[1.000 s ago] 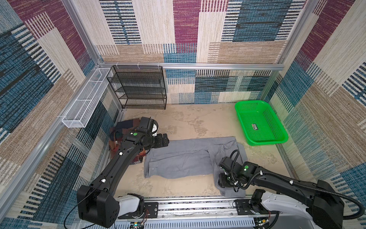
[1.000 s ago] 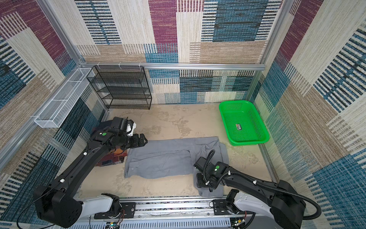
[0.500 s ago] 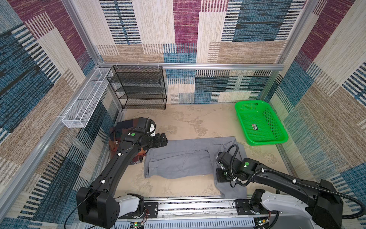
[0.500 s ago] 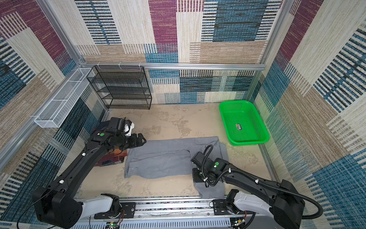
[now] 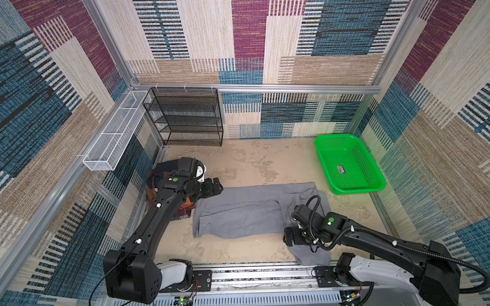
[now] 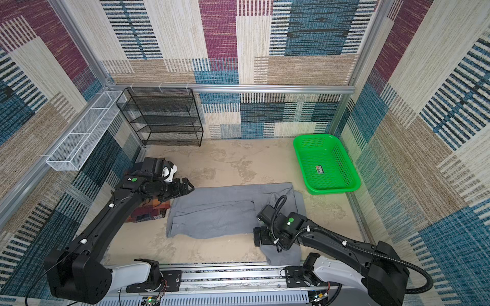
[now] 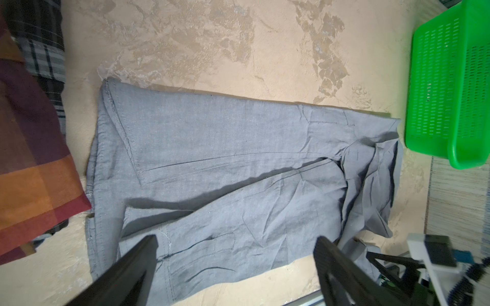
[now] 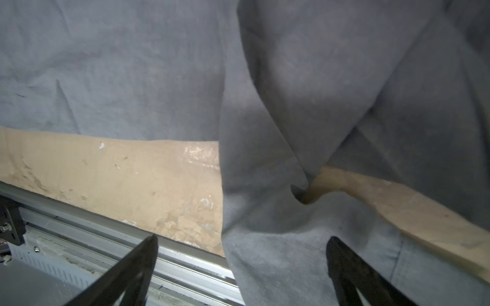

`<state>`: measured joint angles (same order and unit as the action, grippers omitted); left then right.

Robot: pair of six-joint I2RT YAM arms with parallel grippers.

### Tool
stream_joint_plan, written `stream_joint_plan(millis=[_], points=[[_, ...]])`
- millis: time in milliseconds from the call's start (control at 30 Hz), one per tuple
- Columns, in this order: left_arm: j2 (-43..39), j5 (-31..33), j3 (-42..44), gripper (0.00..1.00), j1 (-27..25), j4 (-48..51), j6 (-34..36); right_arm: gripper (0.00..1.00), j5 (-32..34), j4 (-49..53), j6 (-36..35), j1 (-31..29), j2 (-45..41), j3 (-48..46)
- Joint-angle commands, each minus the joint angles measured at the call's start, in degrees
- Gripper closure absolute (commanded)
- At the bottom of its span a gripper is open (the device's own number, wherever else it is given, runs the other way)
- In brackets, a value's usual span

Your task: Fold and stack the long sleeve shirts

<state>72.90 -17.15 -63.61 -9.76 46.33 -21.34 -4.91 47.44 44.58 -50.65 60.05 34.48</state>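
The sandy, mottled tabletop (image 5: 252,164) fills the middle of both top views. Across its centre lies the gray shirt (image 5: 246,212), a thin, matte woven cloth with stitched seams, spread as a long flat rectangle. One sleeve is laid over the body, and the other sleeve (image 5: 313,254) trails crumpled toward the lower right of the frame, onto the metal rail. The rigid green mesh basket (image 5: 347,185) sits empty at the right, near the shirt's corner. The plaid shirt (image 7: 34,172), in soft orange, maroon and navy blocks, sits bunched at the left, just beside the gray hem and partly hidden under the left arm; how neatly it is folded cannot be told. The left gripper (image 6: 188,186) hovers above the gray shirt's upper left corner, jaws spread and empty. The right gripper (image 8: 241,239) hangs over the trailing sleeve, jaws wide apart, gripping nothing. By this reckoning the fold is barely begun: that sleeve, the body folds and the stacking all remain
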Motion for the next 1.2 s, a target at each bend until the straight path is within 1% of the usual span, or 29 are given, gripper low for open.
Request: stream_joint_plan(millis=[0, 133, 267, 400, 500, 533, 600, 767, 900, 967, 1033, 1167], points=[[-0.8, -2.8, 0.2, 0.06, 0.2, -1.1, 1.0, 0.00, -2.1, -2.2, 1.7, -0.1, -0.5, -2.1], [-1.7, -2.5, 0.4, 0.06, 0.3, -1.1, 1.0, 0.00, 1.1, -0.9, 0.1, -0.1, 2.8, -2.2], [-2.2, -2.4, 0.6, 0.06, 0.4, -1.1, 1.1, 0.16, 2.6, -1.4, -0.4, -0.1, 5.2, -3.0], [-2.2, -2.5, 0.6, 0.06, 0.4, -0.9, 1.1, 0.51, 2.6, -1.8, -0.4, -0.1, 6.0, -3.0], [-2.2, -2.9, 0.6, 0.06, 0.5, -0.9, 1.2, 0.73, 2.5, -1.1, -0.4, 0.0, 5.8, -1.9], [-2.2, -2.9, 0.6, 0.06, 0.6, -0.9, 1.1, 0.79, 2.7, -0.4, -0.5, -0.1, 5.7, -1.0], [-2.2, -3.1, 0.6, 0.06, 0.7, -0.9, 1.1, 0.86, 3.5, 1.5, -0.4, -0.1, 5.2, 1.7], [-2.0, -3.8, 0.7, 0.07, 1.1, -1.2, 1.0, 0.89, 5.4, 6.0, -1.8, -0.1, 5.6, 12.5], [-1.9, -4.3, 0.7, 0.07, 1.5, -1.3, 0.9, 0.87, 5.4, 6.6, -5.2, -0.1, 9.9, 21.2], [-1.9, -4.4, 0.8, 0.07, 1.6, -1.4, 0.9, 0.84, 5.5, 5.2, -7.1, -0.1, 12.9, 24.3], [-1.9, -4.4, 0.9, 0.07, 1.7, -1.3, 0.9, 0.76, 4.4, 2.2, -9.3, -0.1, 16.5, 26.2], [-1.5, -4.3, 1.0, 0.07, 1.8, -1.2, 1.0, 0.73, 2.2, -2.2, -13.1, -0.1, 24.9, 30.6]])
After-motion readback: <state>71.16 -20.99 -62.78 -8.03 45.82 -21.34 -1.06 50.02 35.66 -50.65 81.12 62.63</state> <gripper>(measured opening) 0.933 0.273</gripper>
